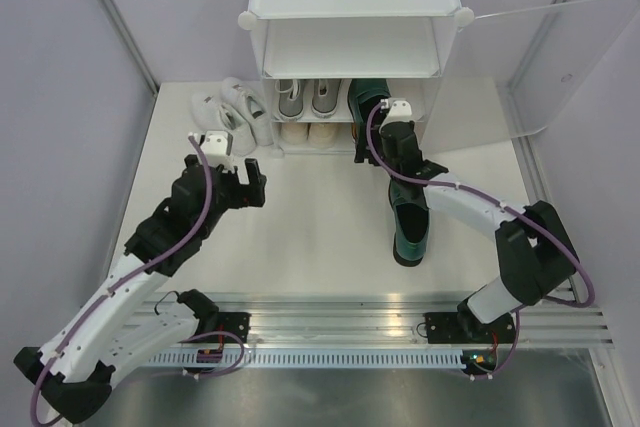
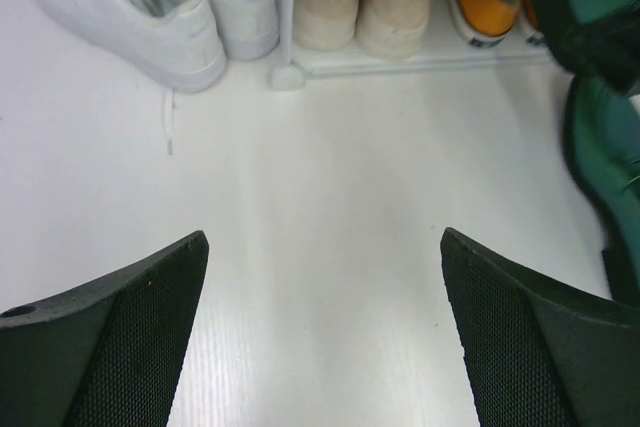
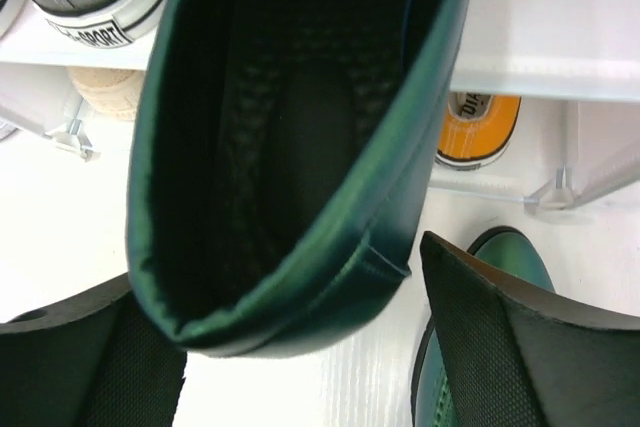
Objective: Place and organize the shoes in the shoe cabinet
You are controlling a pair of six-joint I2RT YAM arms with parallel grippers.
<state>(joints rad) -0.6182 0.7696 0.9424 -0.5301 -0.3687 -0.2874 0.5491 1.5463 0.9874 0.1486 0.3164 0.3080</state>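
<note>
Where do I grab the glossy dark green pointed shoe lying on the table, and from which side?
Pinch the glossy dark green pointed shoe across its side walls at the open collar, coming from above. It sits sole down with the opening facing up; the toe tapers and would likely slip.

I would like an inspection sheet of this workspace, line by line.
Surface: white table.
Job's things: cabinet, door open; grey pair, cream pair, orange pair shelved; white sneakers beside it; green shoe on table.
Clutter: nothing seen.
Grippers: left gripper open, empty; right gripper around second green shoe at the shelf, grip unclear.
Cables: purple cables along both arms.
Surroundings: plain walls, metal rail.
</note>
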